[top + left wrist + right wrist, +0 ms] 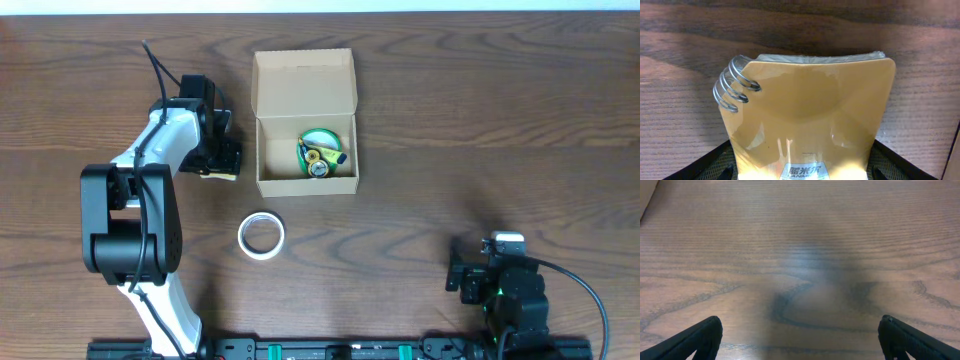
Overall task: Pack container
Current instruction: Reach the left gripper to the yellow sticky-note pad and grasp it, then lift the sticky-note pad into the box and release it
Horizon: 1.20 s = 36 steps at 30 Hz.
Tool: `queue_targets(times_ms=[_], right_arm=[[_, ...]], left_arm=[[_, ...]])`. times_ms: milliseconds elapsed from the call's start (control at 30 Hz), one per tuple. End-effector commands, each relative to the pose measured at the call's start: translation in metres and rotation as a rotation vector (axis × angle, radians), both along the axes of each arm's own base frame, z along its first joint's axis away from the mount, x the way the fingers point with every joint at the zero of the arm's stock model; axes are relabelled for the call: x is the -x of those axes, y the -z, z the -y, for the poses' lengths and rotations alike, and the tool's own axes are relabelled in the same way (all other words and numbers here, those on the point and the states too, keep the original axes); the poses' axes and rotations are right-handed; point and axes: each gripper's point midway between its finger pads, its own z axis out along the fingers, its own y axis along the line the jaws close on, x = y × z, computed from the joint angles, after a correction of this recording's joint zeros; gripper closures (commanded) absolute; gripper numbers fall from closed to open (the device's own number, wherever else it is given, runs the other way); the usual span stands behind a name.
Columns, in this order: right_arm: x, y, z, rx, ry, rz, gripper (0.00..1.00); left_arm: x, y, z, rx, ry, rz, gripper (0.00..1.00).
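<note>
The container [305, 92] is a tan cardboard box with its flap lid open toward the far side. Inside it lie a green roll [320, 143] and some small items. My left gripper [224, 160] is just left of the box and is shut on a small yellow spiral-bound pad [810, 110], whose edge shows in the overhead view [221, 175]. The pad fills the left wrist view between my fingers [802, 172], low over the table. My right gripper [468, 272] is open and empty at the near right, far from the box; it also shows in the right wrist view [800, 335].
A white tape roll [261, 236] lies on the wooden table in front of the box. The left arm's base [230, 349] stands at the near left. A tan corner [646, 195] shows at the top left of the right wrist view.
</note>
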Motion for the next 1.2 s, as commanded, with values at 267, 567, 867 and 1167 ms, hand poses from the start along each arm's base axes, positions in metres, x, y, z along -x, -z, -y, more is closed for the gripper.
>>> queue_targets(times_ms=[267, 567, 867, 1167], right_arm=[[0.001, 0.003, 0.002, 0.012, 0.003, -0.006, 0.01], [0.001, 0.003, 0.002, 0.012, 0.003, -0.005, 0.01], [0.001, 0.003, 0.002, 0.012, 0.003, -0.006, 0.01], [0.001, 0.003, 0.002, 0.012, 0.003, -0.006, 0.01]], left_arm=[[-0.024, -0.067, -0.005, -0.009, -0.040, 0.204, 0.38], [-0.026, -0.173, 0.004, 0.025, -0.032, 0.491, 0.41], [-0.012, -0.198, 0.078, 0.113, 0.114, 0.547, 0.41], [-0.001, -0.142, 0.149, 0.161, 0.195, 0.396, 0.39]])
